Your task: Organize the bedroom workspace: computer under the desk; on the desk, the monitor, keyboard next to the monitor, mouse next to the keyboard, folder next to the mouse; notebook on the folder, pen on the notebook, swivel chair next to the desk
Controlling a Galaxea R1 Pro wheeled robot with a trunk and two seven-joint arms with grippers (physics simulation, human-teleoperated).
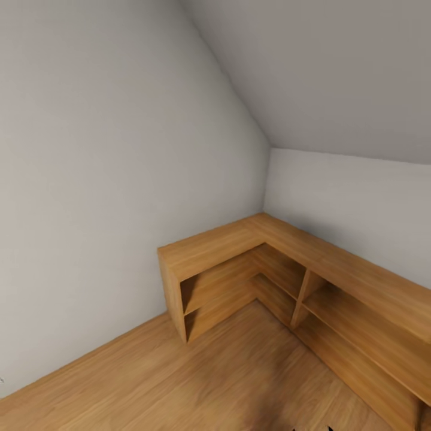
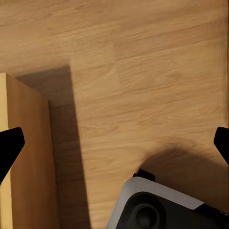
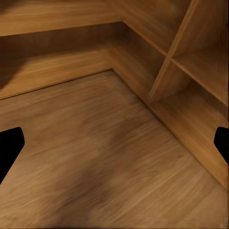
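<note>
Transit phase, nothing of the task in sight: no desk, chair, folder or monitor anywhere in these views, so whereabouts unknown for now. Facing a room corner instead: low light-wood shelving counter (image 1: 311, 263) wrapping L-shaped along two grey walls (image 1: 108, 179), open cubbies bare, wood floor (image 1: 227, 365) in front.

Left gripper (image 2: 114, 143) hanging over the floor, dark fingertips (image 2: 9, 145) at opposite picture edges, so spread wide and carrying nothing. Grey-and-black robot base (image 2: 162, 205) below it, edge of a light-wood panel (image 2: 24, 157) close by. Right gripper (image 3: 114, 143) likewise wide and bare, pointing at the inner corner of the shelving (image 3: 157, 62) near the floor.

Judging the step: searching and driving toward the workspace. Doing it well: turning the base away from this corner, sweeping the head to pick up the glossy black top, keeping both arms tucked while rotating since the counter sits near on the right, not mistaking the counter for the desk.
</note>
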